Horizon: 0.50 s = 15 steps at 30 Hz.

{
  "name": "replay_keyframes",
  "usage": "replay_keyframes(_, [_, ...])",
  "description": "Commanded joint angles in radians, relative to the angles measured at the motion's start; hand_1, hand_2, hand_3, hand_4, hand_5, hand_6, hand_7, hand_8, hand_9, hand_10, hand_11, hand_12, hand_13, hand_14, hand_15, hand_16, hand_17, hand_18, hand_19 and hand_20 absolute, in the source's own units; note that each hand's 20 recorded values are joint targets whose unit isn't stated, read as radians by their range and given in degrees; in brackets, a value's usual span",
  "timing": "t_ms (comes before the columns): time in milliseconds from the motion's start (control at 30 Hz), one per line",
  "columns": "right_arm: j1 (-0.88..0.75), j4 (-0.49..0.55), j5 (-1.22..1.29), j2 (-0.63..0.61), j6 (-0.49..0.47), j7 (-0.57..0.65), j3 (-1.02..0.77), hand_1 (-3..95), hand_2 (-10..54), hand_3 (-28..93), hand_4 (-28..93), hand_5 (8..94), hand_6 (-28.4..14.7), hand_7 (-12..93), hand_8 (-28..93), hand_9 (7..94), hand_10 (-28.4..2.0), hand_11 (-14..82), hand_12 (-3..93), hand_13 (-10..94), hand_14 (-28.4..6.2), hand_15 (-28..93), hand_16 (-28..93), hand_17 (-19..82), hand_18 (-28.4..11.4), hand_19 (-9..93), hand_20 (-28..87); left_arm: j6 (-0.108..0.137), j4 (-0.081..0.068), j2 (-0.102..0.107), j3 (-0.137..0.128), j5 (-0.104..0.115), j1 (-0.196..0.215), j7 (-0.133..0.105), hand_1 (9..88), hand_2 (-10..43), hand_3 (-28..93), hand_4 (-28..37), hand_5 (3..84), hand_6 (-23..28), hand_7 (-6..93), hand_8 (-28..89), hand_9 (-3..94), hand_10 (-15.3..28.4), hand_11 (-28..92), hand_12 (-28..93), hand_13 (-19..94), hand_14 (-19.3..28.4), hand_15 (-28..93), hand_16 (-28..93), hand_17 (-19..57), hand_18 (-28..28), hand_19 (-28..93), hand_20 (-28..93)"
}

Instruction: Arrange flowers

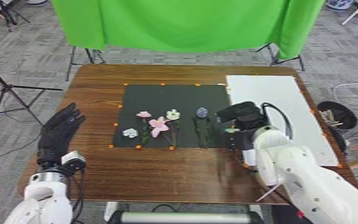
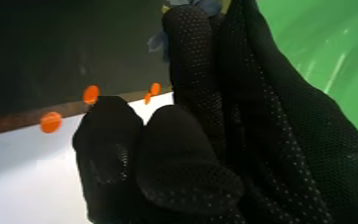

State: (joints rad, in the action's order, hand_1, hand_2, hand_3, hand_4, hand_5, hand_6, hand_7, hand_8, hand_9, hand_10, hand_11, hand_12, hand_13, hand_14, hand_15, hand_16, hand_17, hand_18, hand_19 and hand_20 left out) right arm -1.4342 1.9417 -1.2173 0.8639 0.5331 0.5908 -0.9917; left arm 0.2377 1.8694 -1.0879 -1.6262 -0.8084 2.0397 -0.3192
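Note:
On a black mat (image 1: 186, 139) lie a small pink flower (image 1: 143, 114), a large pink flower (image 1: 159, 127), two white flowers (image 1: 173, 114) (image 1: 129, 133) and a blue-purple flower (image 1: 202, 112). My right hand (image 1: 240, 114) is over the mat's right edge, just right of the blue-purple flower. A small pale green and yellow piece (image 1: 232, 130) is beside it. In the right wrist view my right hand (image 2: 202, 80) has its fingers curled into a pinch, with blue-grey petals (image 2: 209, 6) beyond their tips. My left hand (image 1: 62, 130) is open over the table's left side.
The brown table (image 1: 158, 170) has a white sheet (image 1: 266, 90) along its right side, partly under the right arm. Orange markers line the mat and sheet. A dark bin (image 1: 337, 114) stands off the right edge. Green cloth (image 1: 189, 25) hangs behind the table.

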Motion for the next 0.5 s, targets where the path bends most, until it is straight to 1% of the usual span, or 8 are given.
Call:
replay_keyframes(33, [-0.028,-0.011,-0.025,0.006,-0.006,0.015,0.003,57.9,-9.5,64,-19,79.0,0.4,19,2,90.7,-10.2,7.8,19.0,94,1.4,73,17,75,-12.1,93,55,-0.018,-0.003,-0.004,0.006,-0.003,-0.002,0.012,41.6,-9.5,68,-15.6,46.7,-2.5,19.2,-11,40.1,10.2,18,10,36,13.4,21,-1,10.8,9.3,3,21])
replay_keyframes(100, [-0.032,-0.016,-0.019,0.007,-0.012,0.018,0.001,57.5,-9.5,65,-19,78.8,0.5,19,2,90.5,-10.2,8.0,19.1,94,1.4,73,17,75,-12.2,93,55,-0.019,-0.004,-0.001,0.006,0.0,-0.002,0.011,41.7,-9.5,68,-15.6,46.8,-2.6,19.3,-11,40.2,10.2,18,10,36,13.5,22,-1,10.8,9.3,3,21])
replay_keyframes(200, [-0.041,-0.016,-0.013,0.0,-0.021,0.01,0.003,55.9,-9.5,65,-17,78.3,0.8,19,2,90.1,-10.1,8.5,19.2,94,1.3,73,17,74,-12.3,93,56,-0.017,-0.002,0.0,0.004,-0.001,0.001,0.008,41.6,-9.5,68,-15.5,47.0,-2.9,19.5,-11,40.2,10.2,19,10,36,13.5,21,-1,10.8,9.3,3,21])
replay_keyframes(233, [-0.049,-0.013,-0.01,-0.001,-0.026,0.012,-0.002,55.4,-9.5,65,-17,78.1,0.8,19,2,89.9,-10.1,8.7,19.2,94,1.2,73,17,74,-12.3,93,56,-0.019,-0.004,0.001,0.005,-0.002,-0.003,0.011,41.6,-9.5,68,-15.5,47.0,-3.0,19.5,-11,40.2,10.2,18,10,36,13.5,21,-1,10.8,9.3,3,21])
replay_keyframes(267, [-0.053,-0.012,-0.007,-0.003,-0.033,0.01,-0.003,54.9,-9.5,65,-17,77.9,0.8,19,2,89.6,-10.1,8.9,19.2,94,1.2,72,17,74,-12.3,93,56,-0.017,-0.001,0.001,0.004,-0.002,0.0,0.011,41.6,-9.5,68,-15.6,47.0,-3.0,19.6,-11,40.1,10.2,18,10,36,13.5,21,-1,10.8,9.4,3,21])
replay_keyframes(333, [-0.06,-0.009,-0.015,-0.008,-0.028,0.009,-0.002,54.4,-9.5,65,-16,76.8,0.6,19,2,88.7,-10.6,9.3,19.2,94,1.1,72,17,74,-12.4,93,56,-0.021,-0.006,0.002,0.007,-0.003,-0.006,0.013,41.6,-9.5,68,-15.6,47.0,-3.1,19.6,-11,40.1,10.2,18,10,36,13.6,21,-1,10.7,9.4,3,21])
replay_keyframes(500, [-0.07,-0.003,-0.008,-0.014,-0.035,0.003,-0.004,53.2,-9.5,65,-15,74.9,0.6,18,1,87.5,-11.2,10.4,18.8,94,0.9,72,18,74,-12.3,93,56,-0.022,-0.007,0.005,0.008,-0.002,-0.007,0.012,41.5,-9.5,68,-15.6,47.0,-3.6,19.8,-11,40.1,10.2,18,10,36,13.7,22,-1,10.6,9.4,3,21])
